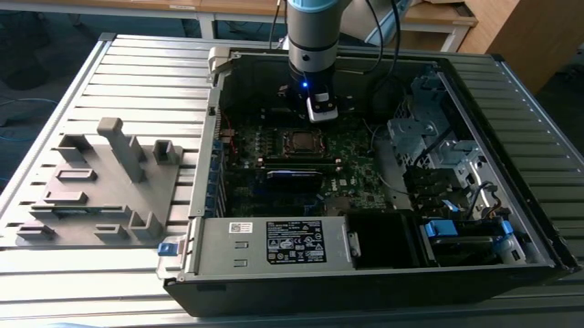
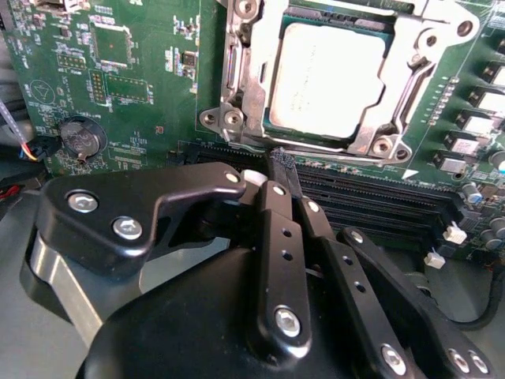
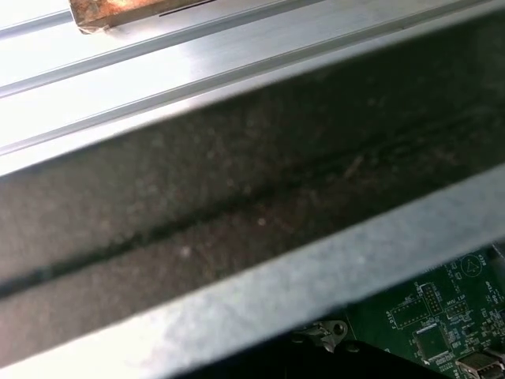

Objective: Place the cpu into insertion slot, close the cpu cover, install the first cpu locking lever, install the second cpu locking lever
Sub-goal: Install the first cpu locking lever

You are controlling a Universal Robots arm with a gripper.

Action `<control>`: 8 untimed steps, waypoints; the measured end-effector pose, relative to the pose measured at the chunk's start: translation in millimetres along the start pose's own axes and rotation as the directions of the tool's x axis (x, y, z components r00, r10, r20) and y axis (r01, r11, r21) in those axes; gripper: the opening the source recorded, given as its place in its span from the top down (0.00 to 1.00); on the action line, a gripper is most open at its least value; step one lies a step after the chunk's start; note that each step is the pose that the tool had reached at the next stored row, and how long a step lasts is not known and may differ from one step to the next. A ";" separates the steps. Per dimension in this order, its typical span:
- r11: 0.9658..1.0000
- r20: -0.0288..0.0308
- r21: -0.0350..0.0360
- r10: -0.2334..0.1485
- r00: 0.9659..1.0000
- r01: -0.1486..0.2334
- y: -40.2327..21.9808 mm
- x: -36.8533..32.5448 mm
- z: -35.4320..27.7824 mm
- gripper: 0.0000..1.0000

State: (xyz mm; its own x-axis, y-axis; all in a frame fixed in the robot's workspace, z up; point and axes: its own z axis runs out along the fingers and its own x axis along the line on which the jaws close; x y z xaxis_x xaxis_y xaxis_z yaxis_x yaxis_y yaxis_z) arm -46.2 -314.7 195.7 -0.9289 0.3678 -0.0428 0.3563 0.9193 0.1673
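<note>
Gripper: the gripper point(image 2: 285, 167) hangs inside the open computer case point(image 1: 511, 225), its black fingers point(image 2: 278, 229) drawn together to a narrow tip and holding nothing.
Fingertip: it sits just at the edge of the insertion slot point(image 2: 237, 71), by the memory slots point(image 2: 379, 201); whether it actually touches the board is hard to judge from here.
Cpu: the cpu point(image 2: 327, 75) lies flat in the slot, silvery face up, just beyond the fingertips.
Cpu cover: the cpu cover point(image 2: 379, 126) appears to be down around the chip, framing it.
Exterior view: the arm point(image 1: 312, 41) stands over the motherboard point(image 1: 351, 164), the socket point(image 1: 299, 141) just in front of it.
Table: a grey fixture block point(image 1: 100, 184) rests on the slatted table point(image 1: 137, 68) at the exterior view's left of the case.
</note>
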 end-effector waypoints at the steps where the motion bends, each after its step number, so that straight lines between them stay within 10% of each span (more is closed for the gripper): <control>1: 1.000 0.000 0.000 0.000 1.000 0.000 0.0 0.0 0.1 0.89; 8: 1.000 0.000 0.000 0.000 1.000 0.000 -0.1 0.0 0.6 0.89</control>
State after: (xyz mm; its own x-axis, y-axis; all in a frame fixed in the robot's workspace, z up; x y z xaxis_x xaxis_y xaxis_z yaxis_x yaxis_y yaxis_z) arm -46.2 -314.7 195.1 -0.9288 0.3680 -0.0428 0.3565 0.9192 0.1675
